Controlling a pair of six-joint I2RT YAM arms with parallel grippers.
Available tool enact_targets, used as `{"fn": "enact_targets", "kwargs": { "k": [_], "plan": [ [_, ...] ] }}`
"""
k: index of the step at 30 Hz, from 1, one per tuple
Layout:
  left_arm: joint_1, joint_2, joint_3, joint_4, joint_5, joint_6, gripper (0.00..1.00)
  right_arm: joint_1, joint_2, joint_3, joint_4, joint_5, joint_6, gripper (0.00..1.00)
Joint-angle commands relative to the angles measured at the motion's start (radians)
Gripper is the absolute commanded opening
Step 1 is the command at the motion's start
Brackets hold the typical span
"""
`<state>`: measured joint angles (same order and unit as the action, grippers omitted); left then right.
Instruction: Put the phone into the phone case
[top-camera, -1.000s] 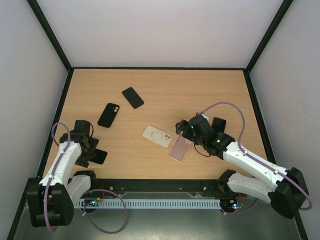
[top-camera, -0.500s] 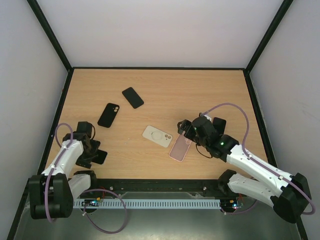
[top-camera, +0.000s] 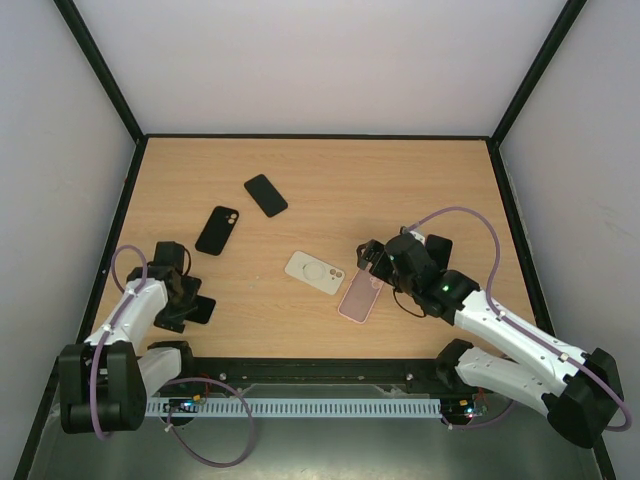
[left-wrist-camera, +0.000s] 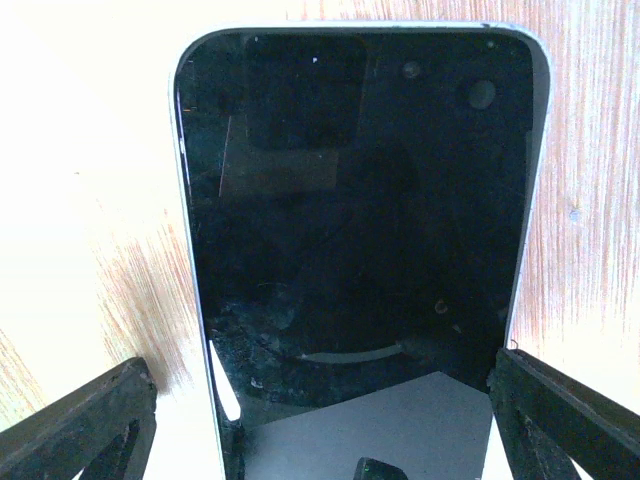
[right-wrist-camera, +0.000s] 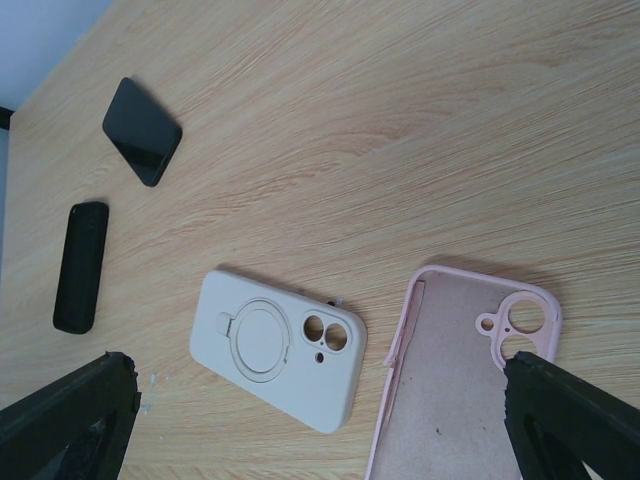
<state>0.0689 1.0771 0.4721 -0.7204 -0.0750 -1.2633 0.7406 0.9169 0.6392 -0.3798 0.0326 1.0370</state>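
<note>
Left wrist: pincer (spread wide) flanks phone, perhaps touching.

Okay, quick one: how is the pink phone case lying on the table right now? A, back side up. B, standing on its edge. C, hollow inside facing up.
C: the right wrist view shows the pink phone case lying flat with its hollow inside and raised rim facing up, while the beige case beside it is back up.
</note>
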Motion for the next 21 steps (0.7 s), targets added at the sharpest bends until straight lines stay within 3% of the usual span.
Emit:
{"fn": "enact_targets", "kwargs": {
  "k": [1, 11, 21],
  "plan": [
    [0.006, 0.027, -0.039, 0.049, 0.052, 0.016, 0.91, -0.003, 0.007, 0.013, -0.016, 0.020, 0.007, 0.98],
    [0.006, -0.073, 0.023, -0.045, 0.049, 0.009, 0.91, -0.003, 0.007, 0.010, -0.012, 0.019, 0.019, 0.98],
    [0.006, 0.045, -0.013, 0.012, 0.048, -0.009, 0.91, -0.004, -0.006, -0.003, -0.004, 0.015, 0.024, 0.98]
  ]
}}
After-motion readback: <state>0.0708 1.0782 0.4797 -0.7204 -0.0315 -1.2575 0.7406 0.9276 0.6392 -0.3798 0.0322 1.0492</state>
